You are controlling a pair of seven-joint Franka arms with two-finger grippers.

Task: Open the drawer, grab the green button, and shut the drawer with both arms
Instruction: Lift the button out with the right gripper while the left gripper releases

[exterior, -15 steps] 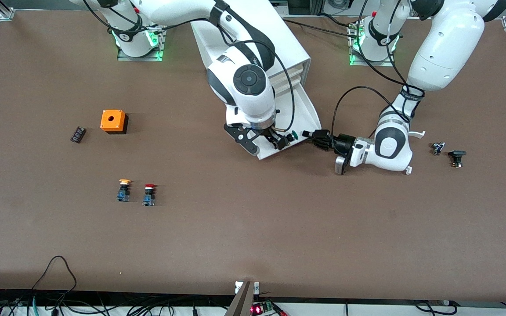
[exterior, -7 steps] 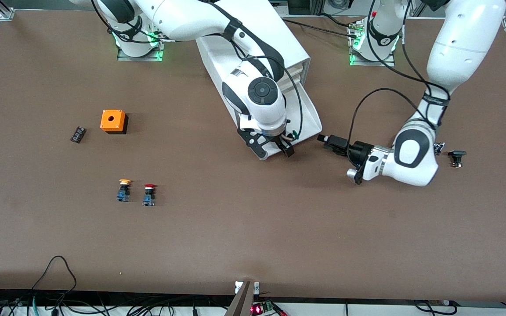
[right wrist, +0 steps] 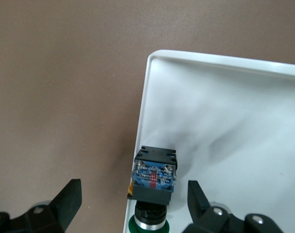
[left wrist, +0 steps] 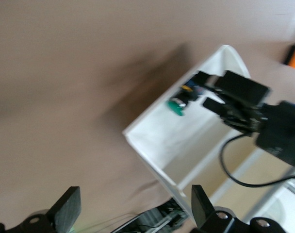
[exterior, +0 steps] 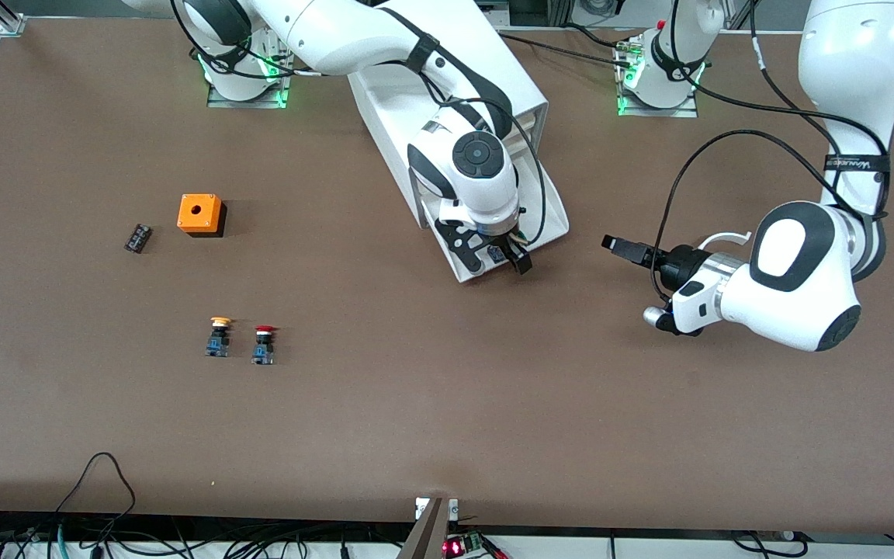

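- Drawer stands pulled out of the white cabinet, its tray reaching toward the front camera — open, judging by the task, so the button can be lifted out.
- Button, green cap on a black-and-grey body, lies near the middle of the drawer's front edge, right against the rim.
- Right gripper hangs over that same edge of the drawer. In the right wrist view its fingers are spread wide to either side of the button, gripping nothing. The spread looks set for a straight descent onto the button.
- Left gripper is over bare table beside the drawer, toward the left arm's end. In its own wrist view the fingers are wide apart and empty. It seems to wait clear of the drawer, giving the right arm room.
- Edges: the button sits so close to the drawer's rim that one finger would likely have to come down outside or right along that wall — a snag risk, in my judgement.
- Open room: the table nearer the camera than the drawer is bare brown surface. A yellow button and red button stand well away from the drawer toward the right arm's end, along with an orange box.
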